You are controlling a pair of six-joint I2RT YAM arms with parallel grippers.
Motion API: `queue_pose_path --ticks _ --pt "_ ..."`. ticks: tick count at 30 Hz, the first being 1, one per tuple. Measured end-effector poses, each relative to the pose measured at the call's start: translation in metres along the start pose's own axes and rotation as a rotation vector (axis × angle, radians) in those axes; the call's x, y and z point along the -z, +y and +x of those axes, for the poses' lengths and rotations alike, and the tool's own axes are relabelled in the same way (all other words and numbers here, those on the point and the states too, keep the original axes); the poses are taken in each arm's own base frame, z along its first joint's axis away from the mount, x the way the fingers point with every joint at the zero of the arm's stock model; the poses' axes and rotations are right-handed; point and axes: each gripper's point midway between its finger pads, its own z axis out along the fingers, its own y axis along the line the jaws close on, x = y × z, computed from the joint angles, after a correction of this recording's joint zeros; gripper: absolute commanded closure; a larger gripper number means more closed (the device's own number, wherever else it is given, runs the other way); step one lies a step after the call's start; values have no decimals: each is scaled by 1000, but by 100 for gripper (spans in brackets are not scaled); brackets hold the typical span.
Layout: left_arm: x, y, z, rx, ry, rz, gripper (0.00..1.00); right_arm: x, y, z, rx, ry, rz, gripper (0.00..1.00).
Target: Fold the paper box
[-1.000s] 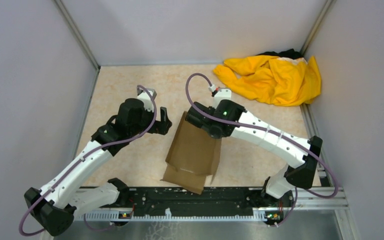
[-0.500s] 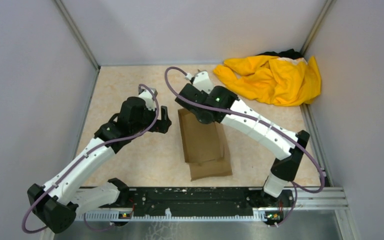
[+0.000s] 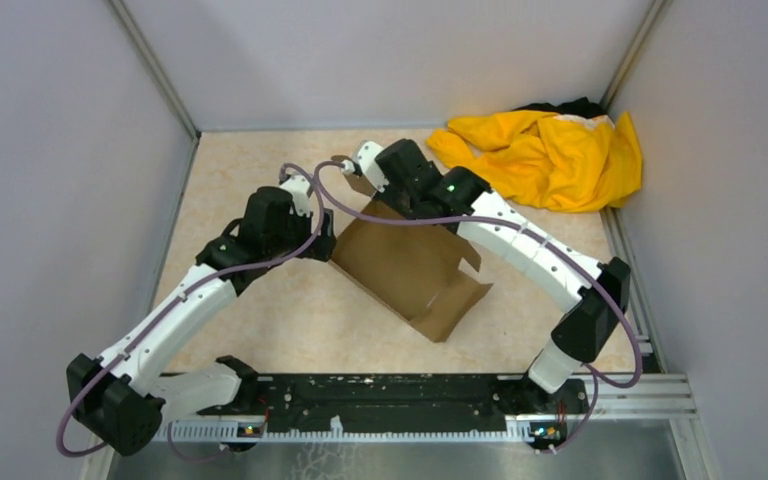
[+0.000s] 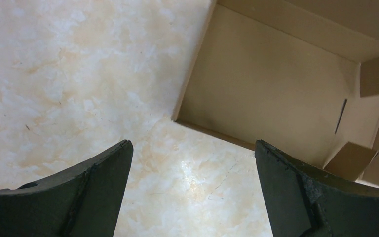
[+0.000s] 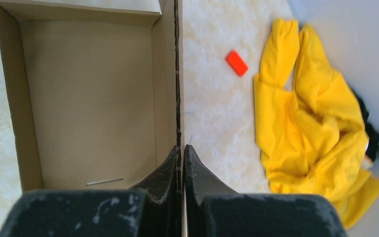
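Observation:
The paper box (image 3: 415, 275) is brown cardboard, opened into a shallow tray in the middle of the table, with one corner raised toward the back. My right gripper (image 5: 183, 148) is shut on the upper edge of the box's (image 5: 89, 98) side wall, one finger inside and one outside; in the top view this gripper (image 3: 363, 192) is at the box's far corner. My left gripper (image 4: 192, 144) is open over bare table, with nothing between its fingers. The near corner of the box (image 4: 276, 89) lies just ahead and to its right. In the top view the left gripper (image 3: 322, 240) is beside the box's left edge.
A crumpled yellow garment (image 3: 545, 155) lies at the back right against the wall, with dark fabric (image 3: 565, 107) behind it. A small red block (image 5: 237, 63) sits on the table between the box and the garment (image 5: 311, 123). Grey walls enclose the table on three sides.
My right gripper closed on the box's wall and swung toward the back left, turning the box and raising its far corner. The cardboard still shows as an open tray. My left arm shifted slightly.

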Motion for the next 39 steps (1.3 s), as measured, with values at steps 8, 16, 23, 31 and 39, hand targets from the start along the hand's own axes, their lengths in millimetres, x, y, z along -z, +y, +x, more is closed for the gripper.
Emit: queue_pose_path --ticks 8,16,23,31,39 --pt "-1 -1 18 25 25 15 2 9 14 -42 189 -238 -197 100" --pt "-3 14 54 73 98 -68 2 9 44 -48 266 -315 -380 100" --pt "-6 27 59 99 111 -152 2 -4 50 -36 262 -317 -433 88" --pt "-14 29 70 125 152 -177 2 -15 54 -26 261 -313 -437 50" --pt "-15 29 80 145 172 -185 2 -9 51 -36 260 -354 -434 21"
